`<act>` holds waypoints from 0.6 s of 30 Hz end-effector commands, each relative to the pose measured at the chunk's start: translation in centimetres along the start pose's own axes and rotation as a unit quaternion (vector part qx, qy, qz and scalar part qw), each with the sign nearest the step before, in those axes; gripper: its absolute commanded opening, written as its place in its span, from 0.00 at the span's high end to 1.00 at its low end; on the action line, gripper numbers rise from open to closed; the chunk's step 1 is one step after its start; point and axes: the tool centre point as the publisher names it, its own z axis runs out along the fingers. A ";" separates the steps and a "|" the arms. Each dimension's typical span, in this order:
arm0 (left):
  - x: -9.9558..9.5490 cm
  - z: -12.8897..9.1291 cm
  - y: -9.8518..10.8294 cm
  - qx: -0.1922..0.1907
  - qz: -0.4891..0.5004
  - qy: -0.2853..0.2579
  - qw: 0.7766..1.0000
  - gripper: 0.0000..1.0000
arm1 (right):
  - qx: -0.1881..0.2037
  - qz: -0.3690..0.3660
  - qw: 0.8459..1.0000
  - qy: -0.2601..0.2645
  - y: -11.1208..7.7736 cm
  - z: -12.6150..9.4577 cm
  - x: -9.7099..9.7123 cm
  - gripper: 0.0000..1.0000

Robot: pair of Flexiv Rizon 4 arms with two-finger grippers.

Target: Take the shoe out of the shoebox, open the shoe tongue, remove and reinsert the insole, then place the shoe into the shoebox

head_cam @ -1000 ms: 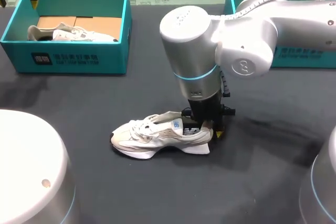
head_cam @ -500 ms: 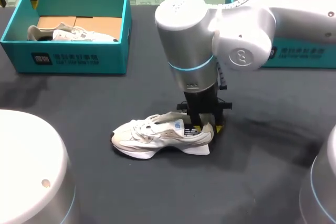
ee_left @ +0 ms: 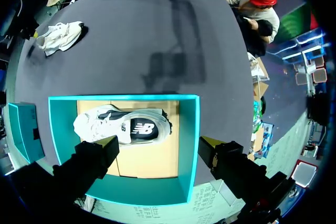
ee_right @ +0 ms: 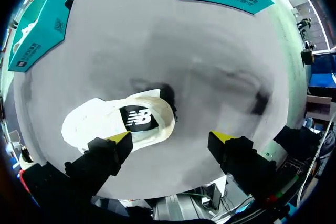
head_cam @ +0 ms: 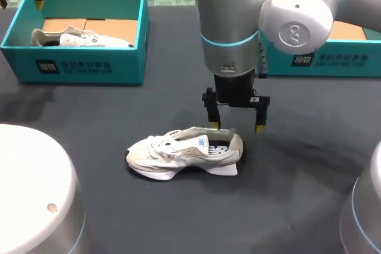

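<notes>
A white and cream shoe (head_cam: pixel 184 153) stands on its sole on the dark desk (head_cam: pixel 119 111), toe toward my left arm's side. Its laces are loose and its heel opening shows a dark insole (ee_right: pixel 140 119). The right tool (head_cam: pixel 237 127) hangs just above the heel, spread wide and holding nothing. One fingertip is over the heel collar and the other is past the heel, over the desk. The left tool (ee_left: pixel 159 144) hovers wide apart and holding nothing over the far-left teal shoebox (head_cam: pixel 74 66), where a second white shoe (head_cam: pixel 83 38) lies. A second teal box (head_cam: pixel 333 60) sits at the far right. A broad stretch of desk separates the shoe from both boxes.
</notes>
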 end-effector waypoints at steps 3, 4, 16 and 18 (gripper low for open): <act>0.0 -0.1 0.0 0.000 0.000 0.001 1.000 0.00 | -0.048 -0.136 0.989 0.014 -0.8 -3.5 -1.1 0.00; 0.0 -0.1 0.0 0.000 0.000 0.001 1.000 0.00 | -0.052 -0.173 0.983 0.022 -0.8 -3.8 -1.2 0.00; 0.0 -0.1 0.0 0.000 0.000 0.001 1.000 0.00 | -0.072 -0.387 0.913 0.113 -0.3 -4.8 -2.5 0.00; 0.0 -0.1 0.0 0.000 0.000 0.001 1.000 0.00 | -0.072 -0.387 0.913 0.113 -0.3 -4.8 -2.5 0.00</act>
